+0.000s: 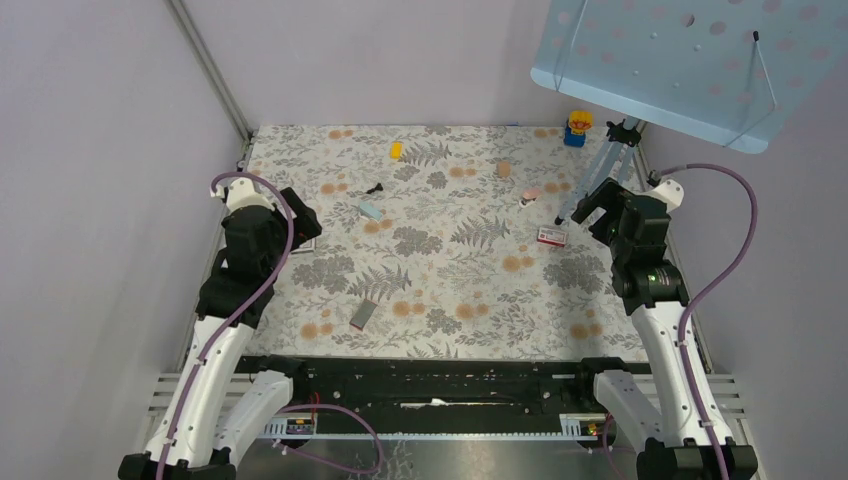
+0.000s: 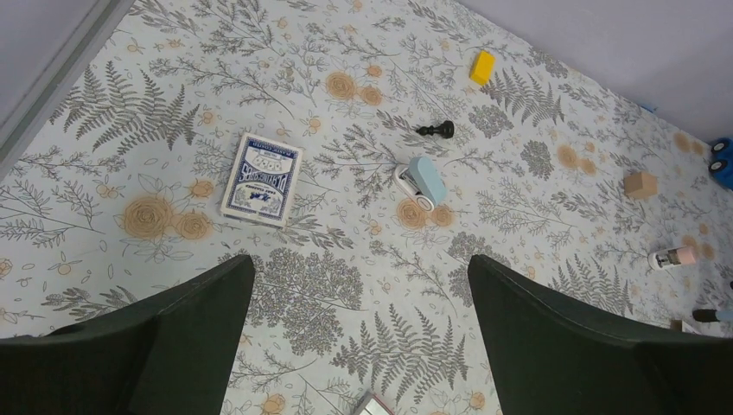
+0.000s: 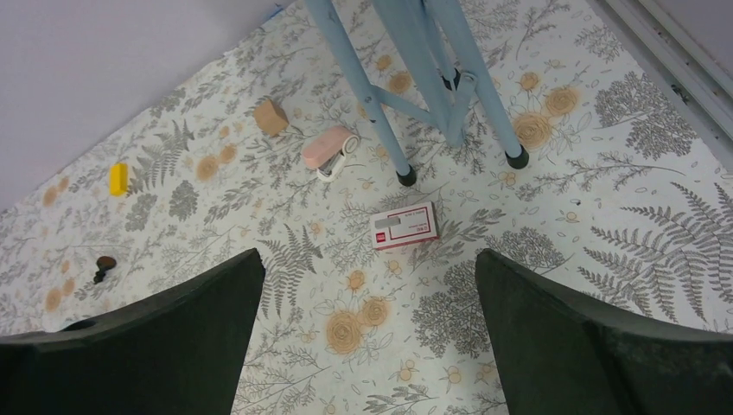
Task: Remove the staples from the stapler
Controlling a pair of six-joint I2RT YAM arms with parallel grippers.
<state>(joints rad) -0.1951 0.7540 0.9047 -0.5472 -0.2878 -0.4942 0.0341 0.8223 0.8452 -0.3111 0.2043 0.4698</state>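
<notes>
Fern-print worktop [image 1: 440, 290], both arms held high, nothing gripped.

Left end effector [image 2: 359, 337] is spread wide and empty; right end effector [image 3: 367, 337] is the same. Two small staplers lie flat. The blue stapler [image 2: 425, 181] is ahead of my left side, in open ground beyond the card deck [image 2: 261, 179]. The pink stapler [image 3: 327, 149] is ahead of my right, just beside a tripod [image 3: 391, 130] leg, with the staple box [image 3: 404, 226] nearer me. I cannot tell which one is meant. Step in hand, as I judge it, is the reach. Blue looks the easier approach: come straight down, close across its narrow sides, pin the base with one end effector and open the top with the other. For pink, come in from the side away from the tripod leg.
</notes>
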